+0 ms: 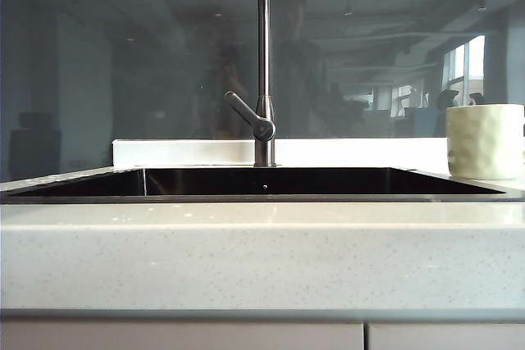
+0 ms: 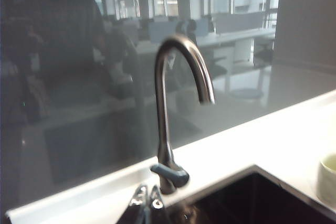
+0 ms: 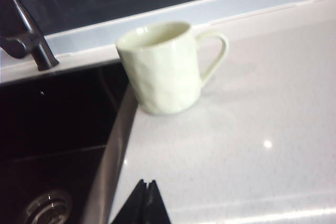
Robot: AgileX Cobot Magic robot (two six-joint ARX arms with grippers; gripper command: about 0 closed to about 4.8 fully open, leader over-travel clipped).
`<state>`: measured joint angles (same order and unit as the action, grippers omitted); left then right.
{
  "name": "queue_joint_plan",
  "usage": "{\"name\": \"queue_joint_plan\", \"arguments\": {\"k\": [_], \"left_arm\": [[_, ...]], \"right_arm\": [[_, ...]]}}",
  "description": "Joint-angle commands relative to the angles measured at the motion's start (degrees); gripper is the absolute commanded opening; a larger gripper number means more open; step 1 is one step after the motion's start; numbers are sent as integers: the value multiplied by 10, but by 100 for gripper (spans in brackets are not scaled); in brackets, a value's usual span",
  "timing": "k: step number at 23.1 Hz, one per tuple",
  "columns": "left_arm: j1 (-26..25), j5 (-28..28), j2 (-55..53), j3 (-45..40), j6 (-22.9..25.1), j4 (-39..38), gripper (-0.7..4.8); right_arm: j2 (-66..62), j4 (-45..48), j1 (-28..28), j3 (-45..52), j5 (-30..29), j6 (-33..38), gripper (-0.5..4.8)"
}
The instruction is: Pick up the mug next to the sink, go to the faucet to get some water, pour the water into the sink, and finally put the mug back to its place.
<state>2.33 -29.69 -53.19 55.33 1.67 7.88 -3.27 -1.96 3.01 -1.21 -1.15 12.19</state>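
Both grippers, left (image 2: 146, 203) and right (image 3: 145, 203), fingers shut or nearly shut; dimpled cream mug (image 3: 165, 69) upright beside sink (image 3: 58, 129).

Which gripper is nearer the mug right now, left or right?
The right gripper, jaws shut: its wrist view shows the whole mug on the countertop. The left gripper faces the faucet.

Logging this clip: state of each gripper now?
Left gripper: nearly shut, facing the faucet.
Right gripper: shut, empty, short of the mug.
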Motion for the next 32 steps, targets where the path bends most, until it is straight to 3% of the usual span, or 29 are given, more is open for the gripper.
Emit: {"name": "queue_joint_plan", "arguments": {"k": [1, 7, 14, 29, 32], "left_arm": [[-1, 15, 27, -45, 0, 20, -4], [-1, 14, 30, -94, -1, 17, -4], [-1, 14, 30, -95, -6, -43, -4], [-1, 16, 30, -95, -5, -45, -3], [-1, 33, 31, -95, 30, -51, -3]], "right_arm": [[-1, 13, -2, 5, 0, -2, -9], [-1, 7, -1, 6, -2, -2, -9], [0, 6, -1, 6, -2, -2, -9], [0, 5, -1, 6, -2, -2, -9], [0, 5, -1, 6, -2, -2, -9]]}}
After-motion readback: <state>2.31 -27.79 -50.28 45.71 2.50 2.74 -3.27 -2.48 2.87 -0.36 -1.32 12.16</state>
